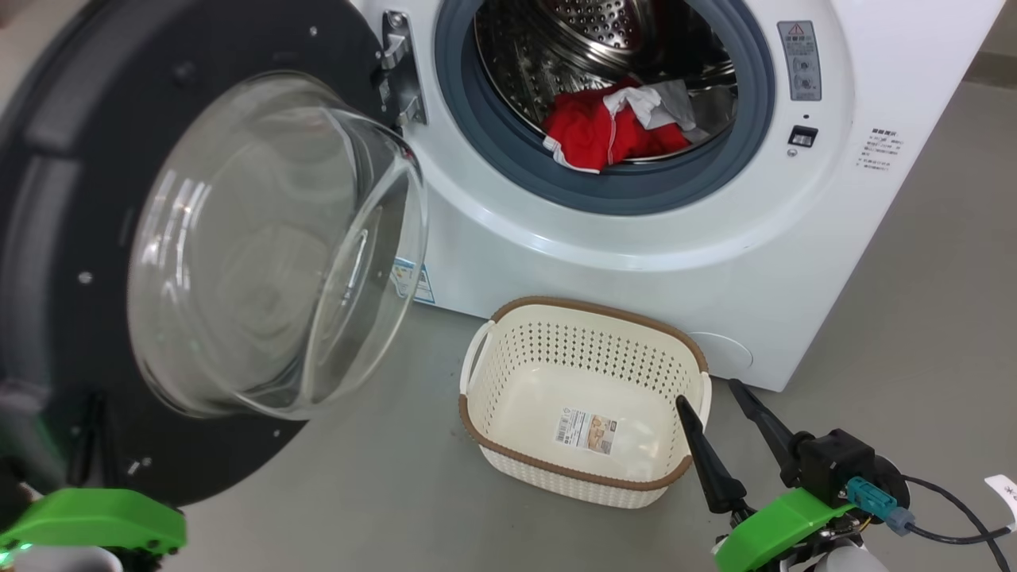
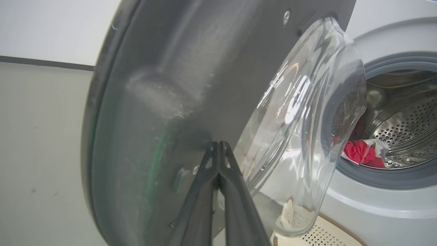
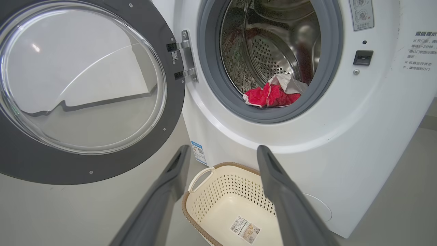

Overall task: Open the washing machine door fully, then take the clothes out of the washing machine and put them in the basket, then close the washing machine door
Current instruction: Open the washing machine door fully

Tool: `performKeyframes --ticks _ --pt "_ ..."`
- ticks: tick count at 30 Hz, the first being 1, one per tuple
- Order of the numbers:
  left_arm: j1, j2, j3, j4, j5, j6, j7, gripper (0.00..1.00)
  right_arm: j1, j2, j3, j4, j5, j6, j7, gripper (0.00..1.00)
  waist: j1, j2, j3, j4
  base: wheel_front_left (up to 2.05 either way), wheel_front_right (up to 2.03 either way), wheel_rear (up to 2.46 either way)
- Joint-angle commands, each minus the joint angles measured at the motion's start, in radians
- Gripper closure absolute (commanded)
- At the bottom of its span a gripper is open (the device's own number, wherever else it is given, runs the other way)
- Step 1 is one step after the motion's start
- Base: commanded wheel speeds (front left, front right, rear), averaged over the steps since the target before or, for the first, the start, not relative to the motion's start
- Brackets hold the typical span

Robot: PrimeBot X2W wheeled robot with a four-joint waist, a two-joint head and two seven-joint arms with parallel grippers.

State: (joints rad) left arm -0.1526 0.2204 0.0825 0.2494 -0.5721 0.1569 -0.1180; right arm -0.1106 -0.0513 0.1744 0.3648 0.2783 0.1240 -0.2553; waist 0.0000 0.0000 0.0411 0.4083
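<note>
In the head view the washing machine door (image 1: 63,199) stands open at 9 o'clock. It hangs on its hinge (image 1: 397,71) at the left edge of the washing machine (image 1: 636,246), and its glass bowl (image 1: 270,246) bulges toward the camera and overhangs the grey floor (image 1: 357,477). The mouth of the machine, at 12 to 1 o'clock, is open to reach: the grey rubber ring (image 1: 620,191) frames the steel drum (image 1: 556,56). The clothes (image 1: 596,135), a red heap with a white and grey piece on its 2 o'clock side, lie at the drum's bottom front, the red edge reaching the ring's inner lip. The basket (image 1: 556,469) sits on the floor at 6 o'clock, just in front of the machine's lower panel, showing the sticker (image 1: 586,431) on its bare bottom. Open floor lies between its left rim and the door's lower edge. The right claw (image 1: 707,392) hovers at 5 o'clock above the basket's right side, its two fingers spread wide and holding nothing, tips pointing to 11 o'clock. In the left wrist view the left claw (image 2: 218,143) has its fingers pressed together with nothing between them. Its tips are at the door's dark inner face, just at 9 o'clock of the bowl's rim; whether they touch that face I cannot tell.
</note>
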Motion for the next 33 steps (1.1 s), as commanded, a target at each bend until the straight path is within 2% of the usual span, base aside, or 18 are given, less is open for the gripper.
performKeyframes --ticks 1,20,27,33 --pt "-0.051 0.052 0.061 -0.003 -0.008 -0.001 -0.016 1.0 -0.045 0.001 0.02 -0.019 -0.016 0.007 -0.006 0.0 0.0 0.0 0.008 -0.005 0.0 0.0 0.0" --pt "-0.226 0.157 0.128 0.294 -0.054 -0.065 -0.091 1.0 -0.05 -0.021 0.02 -0.015 -0.056 0.007 -0.006 0.0 0.0 0.0 0.054 -0.023 0.0 0.0 0.0" --pt "-0.258 0.169 0.126 0.375 -0.052 -0.077 -0.108 1.0 -0.054 -0.025 0.029 -0.012 -0.054 0.007 -0.006 0.0 0.0 0.0 0.053 -0.032 0.0 0.0 0.0" --pt "-0.246 0.157 0.123 0.401 -0.045 -0.088 -0.127 1.0 -0.053 -0.023 0.031 -0.008 -0.05 0.007 -0.006 0.0 0.0 0.0 0.041 -0.038 0.0 0.0 0.0"
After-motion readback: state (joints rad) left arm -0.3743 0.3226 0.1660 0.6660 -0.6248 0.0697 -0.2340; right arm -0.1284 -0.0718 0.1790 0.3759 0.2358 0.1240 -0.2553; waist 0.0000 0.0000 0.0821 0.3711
